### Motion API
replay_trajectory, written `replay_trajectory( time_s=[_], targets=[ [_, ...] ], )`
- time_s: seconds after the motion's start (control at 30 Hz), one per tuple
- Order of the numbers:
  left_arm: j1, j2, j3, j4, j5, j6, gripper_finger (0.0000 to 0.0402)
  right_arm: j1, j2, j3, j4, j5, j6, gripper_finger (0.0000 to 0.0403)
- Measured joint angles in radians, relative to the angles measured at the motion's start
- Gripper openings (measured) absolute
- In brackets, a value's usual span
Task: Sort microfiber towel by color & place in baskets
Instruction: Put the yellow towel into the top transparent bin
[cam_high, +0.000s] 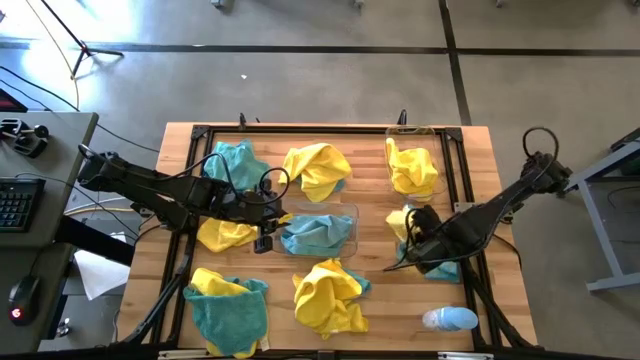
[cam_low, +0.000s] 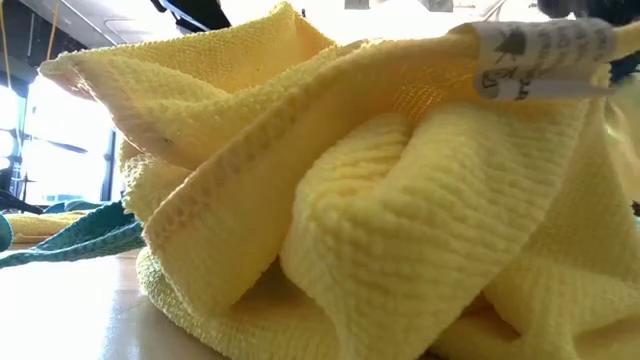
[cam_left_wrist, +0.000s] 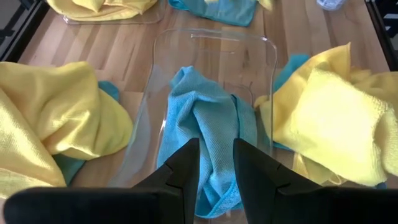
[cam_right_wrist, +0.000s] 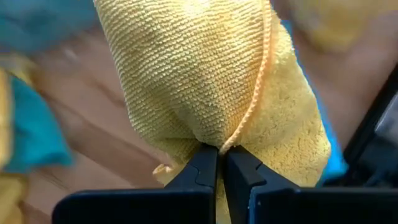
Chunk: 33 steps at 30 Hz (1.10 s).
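Right pincer (cam_right_wrist: 221, 163): jaws pinched together on a fold of a yellow towel (cam_right_wrist: 211, 81), the cloth bunching out from the fingertips. In the high view this pincer (cam_high: 408, 243) sits at about 3 o'clock on the bench (cam_high: 375, 275), over a small heap of yellow and teal cloth.

Left pincer (cam_left_wrist: 216, 163): jaws narrowly parted, holding nothing, poised high above the near rim of the centre basket (cam_left_wrist: 261, 46). In the high view it (cam_high: 264, 240) stands just to the 9 o'clock side of that basket.

Centre basket: clear bin at the middle of the bench, containing one crumpled teal towel (cam_left_wrist: 208, 124).

Second basket (cam_high: 431, 131): clear bin at about 1 o'clock, containing a yellow towel (cam_high: 412, 168).

Loose towels, high view:
- Teal towel (cam_high: 237, 160) at 11 o'clock.
- Yellow towel (cam_high: 318, 168) at 12 o'clock, teal edge showing beneath it.
- Yellow towel (cam_high: 225, 235) at 9 o'clock, partly under the left arm.
- Teal towel with a yellow one on its top edge (cam_high: 228, 312) at 7 o'clock.
- Yellow towel over teal (cam_high: 328, 295) at 6 o'clock.

Small pale blue-and-white bottle (cam_high: 449, 319) lies on its side at 5 o'clock.

Low view: filled almost wholly by a rumpled yellow towel (cam_low: 380, 220) with a white label (cam_low: 540, 60) near its upper edge.
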Motion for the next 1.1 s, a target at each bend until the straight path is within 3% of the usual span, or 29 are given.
replay_trajectory(
  time_s=[0.23,0.4,0.67,0.87,1.1],
  targets=[
    [0.022,0.000,0.000,0.000,0.000,0.002,0.0087,-0.068,-0.003,0.233,-0.196,0.265,-0.152,0.0001],
    [0.051,0.001,0.000,0.002,0.000,0.009,0.0087,-0.229,-0.062,0.299,-0.192,0.334,-0.406,0.0001],
    [0.100,0.001,0.000,0.002,0.000,0.010,0.0087,-0.592,-0.188,0.289,-0.161,0.356,-0.825,0.0000],
    [0.171,0.001,0.000,0.002,0.000,0.019,0.0087,-0.862,-0.198,0.268,0.005,0.264,-1.256,0.0000],
    [0.230,0.001,0.000,0.004,-0.002,0.010,0.0087,-1.178,-0.198,0.025,0.269,-0.049,-1.558,0.0000]
  ],
)
